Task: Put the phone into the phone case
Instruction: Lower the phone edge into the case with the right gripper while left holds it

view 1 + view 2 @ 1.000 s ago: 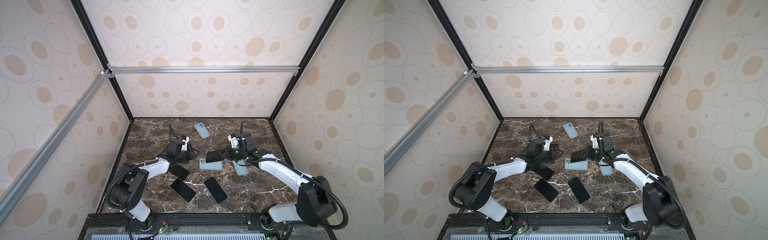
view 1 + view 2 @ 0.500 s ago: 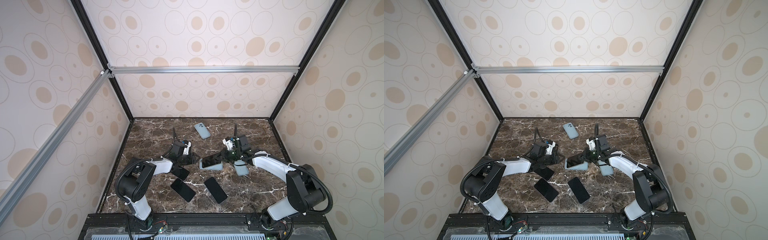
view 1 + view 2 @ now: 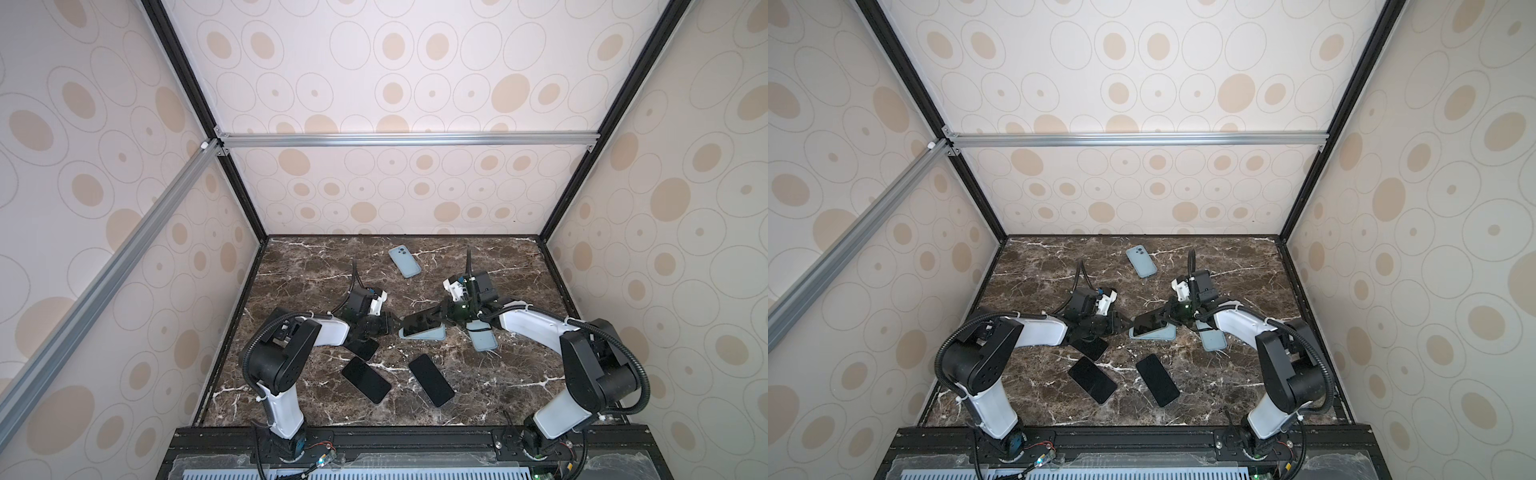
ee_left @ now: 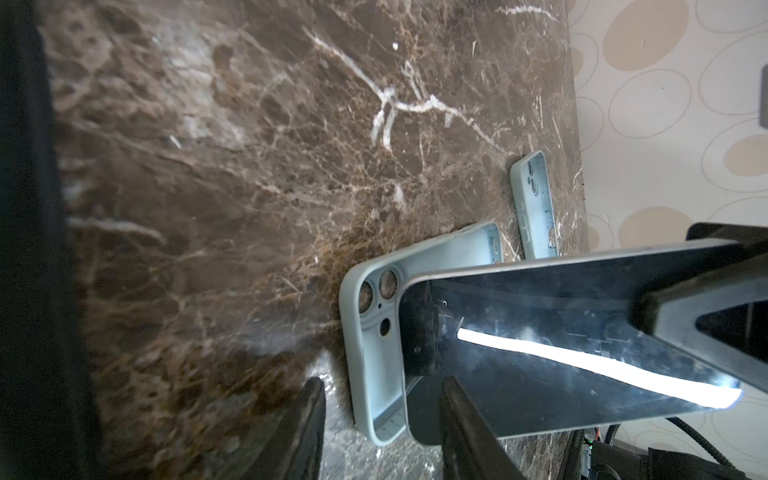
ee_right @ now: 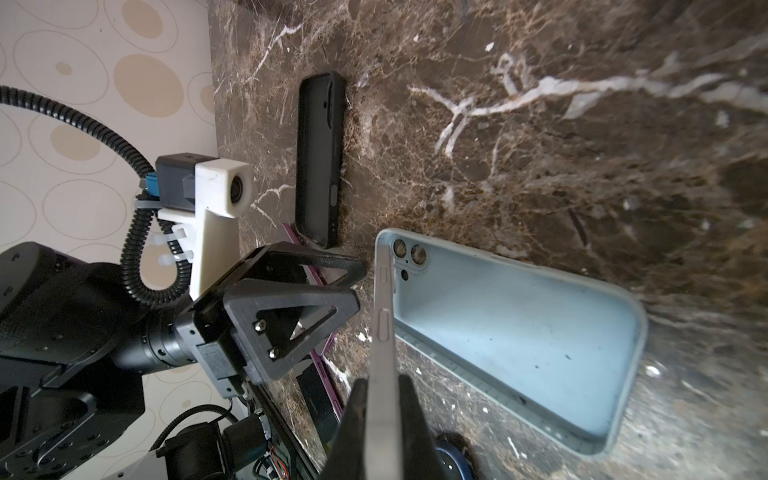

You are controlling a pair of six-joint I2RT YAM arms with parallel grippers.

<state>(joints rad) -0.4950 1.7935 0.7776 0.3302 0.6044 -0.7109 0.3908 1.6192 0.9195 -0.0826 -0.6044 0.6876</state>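
Marble table (image 3: 511,257): open stone behind centre. Phone case (image 3: 432,334) flat at centre, hollow up. Phone (image 3: 422,321) tilted over it, lower end apparently at camera-end rim. Right gripper (image 5: 382,384) clamped on phone's edge. Left gripper (image 4: 380,386) half-spread astride that rim, gripping nothing.

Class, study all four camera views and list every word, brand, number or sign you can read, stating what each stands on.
None of the views holds readable text.
On the held phone: only a glare stripe across the glossy screen.
On the light blue case: tiny moulded marks along the inner rim, too small to read.
On the black phone and its neighbour: blank screens.
On the wallpaper: circles only.
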